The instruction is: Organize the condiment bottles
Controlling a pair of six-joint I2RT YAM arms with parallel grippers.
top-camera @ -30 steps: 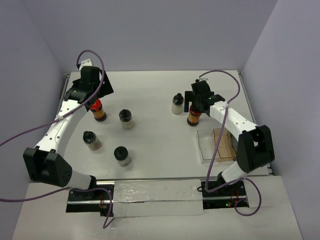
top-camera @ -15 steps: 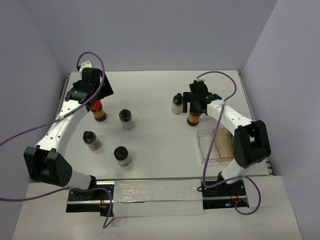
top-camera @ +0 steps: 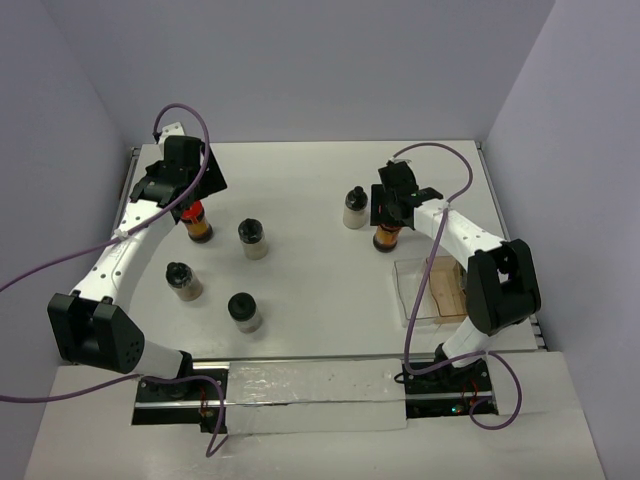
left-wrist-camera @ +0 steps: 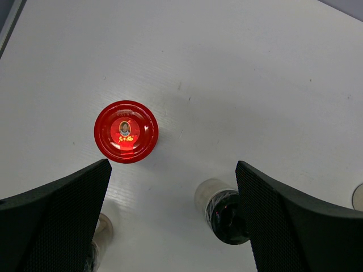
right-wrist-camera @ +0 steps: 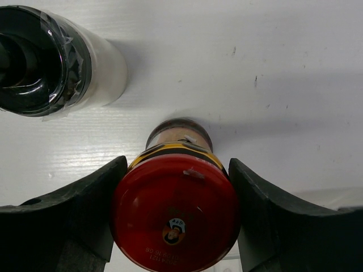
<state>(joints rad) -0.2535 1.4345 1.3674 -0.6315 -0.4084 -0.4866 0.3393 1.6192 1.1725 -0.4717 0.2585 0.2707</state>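
Note:
Two red-capped condiment bottles stand on the white table. One red-capped bottle (top-camera: 388, 236) (right-wrist-camera: 174, 212) is at the right, and my right gripper (top-camera: 391, 212) (right-wrist-camera: 177, 164) is shut on its cap, a finger pressed on each side. A black-capped bottle (top-camera: 355, 208) (right-wrist-camera: 45, 62) stands just left of it. The other red-capped bottle (top-camera: 197, 222) (left-wrist-camera: 126, 131) stands at the left under my left gripper (top-camera: 188, 198) (left-wrist-camera: 173, 167), which hangs open above it, touching nothing. Three more black-capped bottles (top-camera: 254, 238) (top-camera: 182, 280) (top-camera: 244, 311) stand spread out in the left half; one (left-wrist-camera: 227, 212) shows by the left gripper's right finger.
A clear rectangular tray (top-camera: 410, 296) with a tan piece inside lies at the right, just in front of the held bottle. Purple cables loop above both arms. The table's back edge runs close behind the left gripper.
My right gripper has shifted slightly left and come down, and its fingers have closed onto the red cap. The left arm and all other bottles have stayed put.

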